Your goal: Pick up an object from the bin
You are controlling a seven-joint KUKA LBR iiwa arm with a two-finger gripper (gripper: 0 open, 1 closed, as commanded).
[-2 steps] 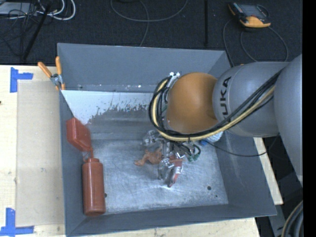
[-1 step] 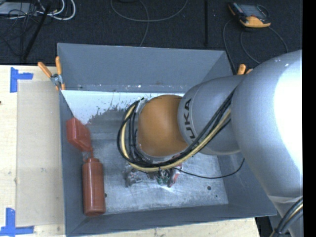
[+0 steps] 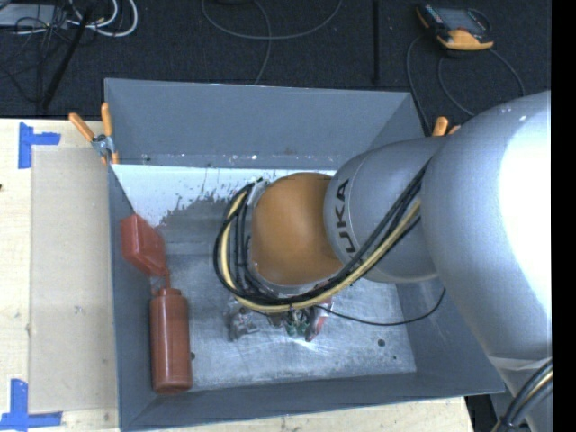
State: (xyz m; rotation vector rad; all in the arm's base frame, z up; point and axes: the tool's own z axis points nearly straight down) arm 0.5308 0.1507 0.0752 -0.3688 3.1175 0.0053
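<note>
Centrally, the grey metal bin (image 3: 270, 133) takes up most of the frame, its floor scuffed and speckled. The arm (image 3: 486, 223) enters from the right edge and bends down toward the lower centre of the bin floor. An orange cover (image 3: 288, 228) caps the wrist, and a bundle of black and yellow cables (image 3: 229, 241) loops round the cover's left and lower sides.

Below the cover, the gripper (image 3: 274, 322) sits low over the floor at the lower centre of the bin. Only scraps of its metal show under the cover, so whether it is apart, together or clamped on anything cannot be told. A small green and red patch (image 3: 306, 328) shows just beside that metal, too hidden to identify.

Two loose things lie at the left of the bin, both to the left of the gripper and apart from it. The brown-red bottle (image 3: 169, 338) lies flat in the lower left, lengthwise along the left wall with its neck toward the top of the frame. The brown-red block (image 3: 142, 244) rests tilted at the foot of the left wall, just above the bottle's neck. Whether the two touch cannot be told.
</note>
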